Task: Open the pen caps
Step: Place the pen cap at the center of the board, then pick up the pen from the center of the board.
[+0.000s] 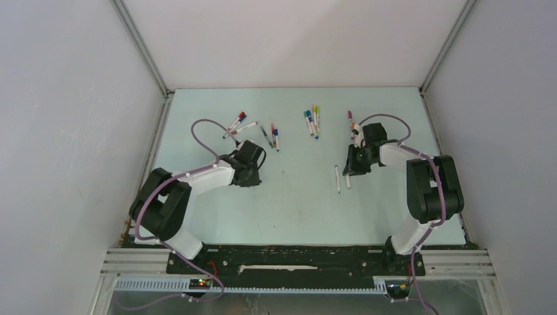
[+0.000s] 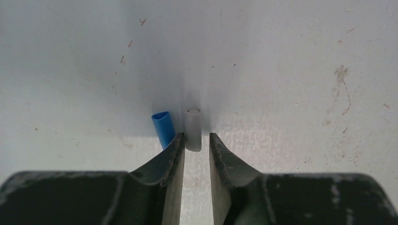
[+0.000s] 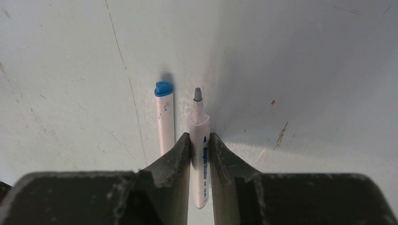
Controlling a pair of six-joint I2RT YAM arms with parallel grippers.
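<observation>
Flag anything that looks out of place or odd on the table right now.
A loose blue cap lies on the table beside the left gripper, off any pen. The pen between the right gripper's fingers has its grey tip bare. Scuffs and scratches mark the table. Nothing looks spilled or broken.

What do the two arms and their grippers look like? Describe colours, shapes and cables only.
Both arms have white links with black joints; a lilac cable loops along each. The left gripper and right gripper have two dark, wedge-shaped, scuffed fingers.
</observation>
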